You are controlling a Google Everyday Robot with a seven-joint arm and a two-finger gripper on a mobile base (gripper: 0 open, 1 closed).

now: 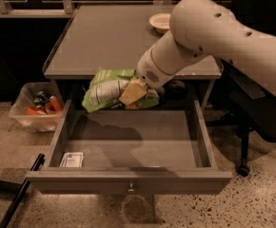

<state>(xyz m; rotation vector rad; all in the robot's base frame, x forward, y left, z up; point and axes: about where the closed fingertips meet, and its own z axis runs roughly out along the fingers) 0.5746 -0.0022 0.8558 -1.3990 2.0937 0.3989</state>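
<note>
A green and white chip bag (104, 88) hangs in the air over the back of the open grey drawer (128, 148), just in front of the tabletop's front edge. My gripper (134, 93) is shut on the bag's right side, a tan finger pad (132, 92) pressed against it. The big white arm (209, 30) reaches in from the upper right and hides the rest of the gripper. A small white packet (72, 159) lies in the drawer's front left corner.
A grey table (114, 37) stands over the drawer, with a white bowl (160, 21) at its back right. A clear bin (38, 107) with orange items sits on the floor at left. A black pole (19, 194) leans at lower left. A chair base (245, 146) stands at right.
</note>
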